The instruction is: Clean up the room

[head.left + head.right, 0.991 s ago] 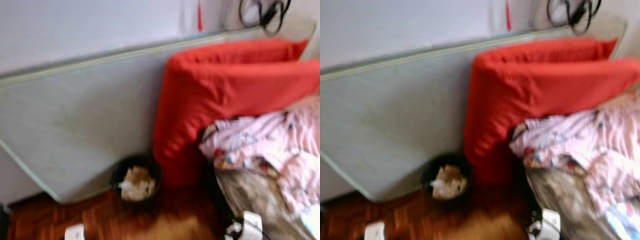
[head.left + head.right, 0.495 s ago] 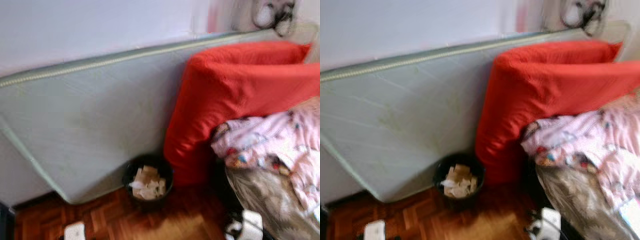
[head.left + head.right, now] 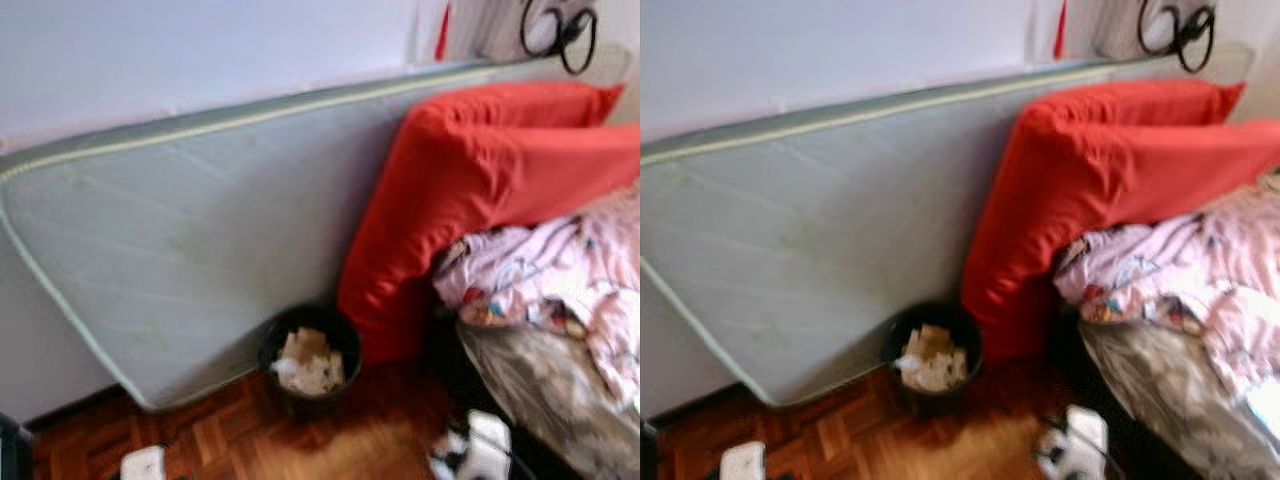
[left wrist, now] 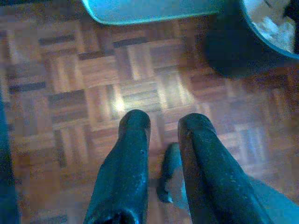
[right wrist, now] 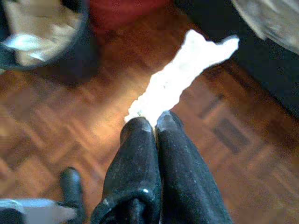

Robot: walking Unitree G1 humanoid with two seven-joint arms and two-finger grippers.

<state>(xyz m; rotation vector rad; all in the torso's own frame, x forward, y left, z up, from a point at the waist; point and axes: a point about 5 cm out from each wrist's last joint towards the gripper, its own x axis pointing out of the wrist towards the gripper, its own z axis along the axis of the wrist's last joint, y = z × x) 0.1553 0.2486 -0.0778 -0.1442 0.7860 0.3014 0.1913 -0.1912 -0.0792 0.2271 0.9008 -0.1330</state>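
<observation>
A black waste bin [image 3: 310, 360] holding crumpled paper stands on the parquet floor, between a leaning grey mattress [image 3: 200, 250] and red cushions [image 3: 480, 190]. My right gripper [image 5: 155, 122] is shut on a strip of white paper [image 5: 187, 70] that hangs over the floor, a short way from the bin [image 5: 79, 51]. My left gripper [image 4: 164, 122] hovers low over bare parquet with its fingers slightly apart and nothing between them; the bin's dark wall [image 4: 238, 51] is ahead of it and to one side.
Pink patterned bedding [image 3: 560, 270] is heaped on a dark seat at the right, over a brownish cover [image 3: 540, 380]. Black cables [image 3: 560, 30] hang on the wall above the cushions. Open parquet [image 3: 250, 440] lies in front of the bin.
The whole picture has slid to the right and grown sharper, so the camera has moved. The bin, mattress and cushions keep their places relative to each other.
</observation>
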